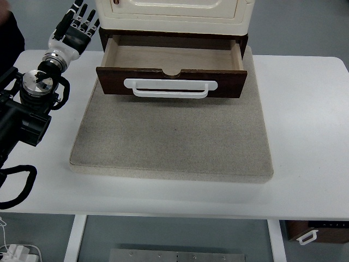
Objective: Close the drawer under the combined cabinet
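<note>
The drawer (172, 57) is wide open, pulled well out from under the cream cabinet (174, 13), its bare wooden floor fully on show and nothing inside it. So by the look of things the job has barely started: no push yet, the whole closing stroke is left to do.

The left hand (76, 27) sits up at the far left, off to the left of the drawer's side wall and near the cabinet's lower corner. Its dark fingers (82, 13) are stretched out and relaxed, grasping nothing, and they touch neither drawer nor cabinet as far as this view tells. The drawer's dark front panel (172, 82), with its white handle (170, 88), lies to the right of that hand and nearer the robot, well apart from the fingertips. That front face is the likely place for a push, so the hand would seem to need to come back and across to get behind it.

Everything rests on a grey mat (172, 136) spread over the white table (305, 125).

Now, what can't be made out: the cabinet is cut off by the top edge, so only its lower part shows. How deep the drawer's slot runs is hidden beneath it. The right arm is nowhere in view. A dark shape at the top-left corner is too cropped to identify.
</note>
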Tool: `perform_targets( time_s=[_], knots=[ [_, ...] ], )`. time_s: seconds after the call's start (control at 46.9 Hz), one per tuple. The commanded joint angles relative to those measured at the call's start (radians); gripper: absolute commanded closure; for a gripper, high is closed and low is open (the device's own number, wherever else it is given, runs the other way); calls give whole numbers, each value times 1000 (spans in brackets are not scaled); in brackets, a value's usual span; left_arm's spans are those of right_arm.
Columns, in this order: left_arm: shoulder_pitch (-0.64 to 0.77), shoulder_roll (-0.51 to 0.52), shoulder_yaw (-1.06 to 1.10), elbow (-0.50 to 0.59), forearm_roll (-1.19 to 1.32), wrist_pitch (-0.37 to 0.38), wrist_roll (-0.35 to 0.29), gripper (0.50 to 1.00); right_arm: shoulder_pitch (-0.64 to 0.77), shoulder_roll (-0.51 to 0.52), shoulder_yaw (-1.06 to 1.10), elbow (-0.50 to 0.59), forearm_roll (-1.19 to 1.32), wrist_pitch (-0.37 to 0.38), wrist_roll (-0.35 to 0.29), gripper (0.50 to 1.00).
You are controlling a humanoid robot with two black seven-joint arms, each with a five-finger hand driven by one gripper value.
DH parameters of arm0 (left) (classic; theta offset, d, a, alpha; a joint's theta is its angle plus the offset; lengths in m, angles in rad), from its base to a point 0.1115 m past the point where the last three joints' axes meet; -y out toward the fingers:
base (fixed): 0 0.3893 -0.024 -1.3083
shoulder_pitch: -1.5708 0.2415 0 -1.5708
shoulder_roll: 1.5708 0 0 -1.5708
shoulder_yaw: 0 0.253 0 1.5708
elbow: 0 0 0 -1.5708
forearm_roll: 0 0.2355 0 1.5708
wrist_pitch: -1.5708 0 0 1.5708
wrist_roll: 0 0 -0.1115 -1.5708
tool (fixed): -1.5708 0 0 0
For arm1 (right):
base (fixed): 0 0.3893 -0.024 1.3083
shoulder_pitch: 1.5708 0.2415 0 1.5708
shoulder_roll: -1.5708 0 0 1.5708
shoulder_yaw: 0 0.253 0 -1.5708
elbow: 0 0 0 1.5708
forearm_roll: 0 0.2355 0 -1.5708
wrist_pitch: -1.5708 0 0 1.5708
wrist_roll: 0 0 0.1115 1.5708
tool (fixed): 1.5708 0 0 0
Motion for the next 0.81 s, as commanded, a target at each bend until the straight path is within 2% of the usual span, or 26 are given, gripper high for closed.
perform_targets(
  time_s=[0.0, 0.789],
  knots=[
    [-2, 0, 0, 0, 0, 0, 0, 500, 0, 0, 0, 0, 0, 0, 0, 548],
    [-18, 14, -3, 35, 0, -3, 0, 500, 0, 0, 0, 0, 0, 0, 0, 548]
  ],
)
